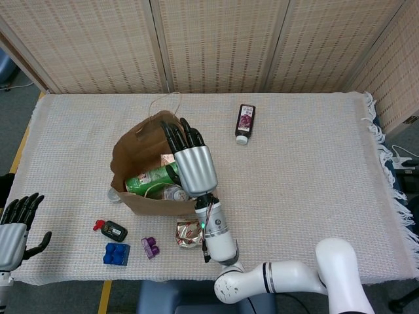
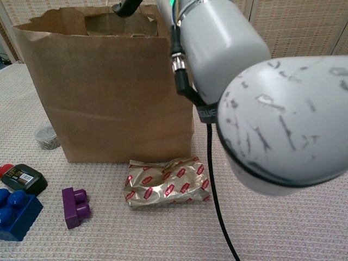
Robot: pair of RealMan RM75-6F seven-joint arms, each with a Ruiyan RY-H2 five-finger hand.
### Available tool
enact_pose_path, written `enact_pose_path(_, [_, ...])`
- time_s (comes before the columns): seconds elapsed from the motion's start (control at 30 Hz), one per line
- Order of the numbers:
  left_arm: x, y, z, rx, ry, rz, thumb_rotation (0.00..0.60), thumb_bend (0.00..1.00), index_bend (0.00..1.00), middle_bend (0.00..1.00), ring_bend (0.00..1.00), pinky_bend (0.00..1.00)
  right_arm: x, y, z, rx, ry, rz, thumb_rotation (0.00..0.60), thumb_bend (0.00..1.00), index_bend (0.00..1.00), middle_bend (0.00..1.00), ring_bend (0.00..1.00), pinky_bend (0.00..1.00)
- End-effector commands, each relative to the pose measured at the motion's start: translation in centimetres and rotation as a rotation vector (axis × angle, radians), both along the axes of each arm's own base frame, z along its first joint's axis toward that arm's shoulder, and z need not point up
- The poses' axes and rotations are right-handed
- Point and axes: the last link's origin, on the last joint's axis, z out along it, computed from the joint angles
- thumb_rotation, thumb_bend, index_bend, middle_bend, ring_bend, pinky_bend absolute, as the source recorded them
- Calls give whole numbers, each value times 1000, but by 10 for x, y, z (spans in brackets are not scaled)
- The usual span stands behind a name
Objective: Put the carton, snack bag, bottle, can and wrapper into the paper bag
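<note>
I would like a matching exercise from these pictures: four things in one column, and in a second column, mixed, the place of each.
Things:
1. green can
2. wrapper
3. dark bottle
4. purple block

Places:
A. lying far from the paper bag, near the table's far edge
B. inside the paper bag
C. beside the blue block
D. on the cloth just in front of the paper bag

Pairs: 1-B, 2-D, 3-A, 4-C

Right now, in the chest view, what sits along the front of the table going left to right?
Blue block → purple block → wrapper.
</note>
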Motion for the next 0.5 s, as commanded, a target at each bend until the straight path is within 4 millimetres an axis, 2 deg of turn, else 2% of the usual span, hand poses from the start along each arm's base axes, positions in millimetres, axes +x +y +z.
enact_pose_path(0.03, [0, 0, 0, 0, 0, 1, 600, 365, 1, 0, 0, 0, -21, 2, 20, 1, 11, -17, 600, 169, 0, 129, 26, 197])
enact_pose_path(0.3, [0, 0, 0, 2, 7, 2, 600, 366, 1, 0, 0, 0, -88, 24, 71, 35, 87, -64, 600, 169, 0, 129, 26, 188])
enact_pose_path(0.5, [1, 0, -1, 6, 16, 5, 600, 366, 2, 0, 0, 0, -149, 37, 113, 89, 145, -179, 600, 169, 0, 130, 35, 188])
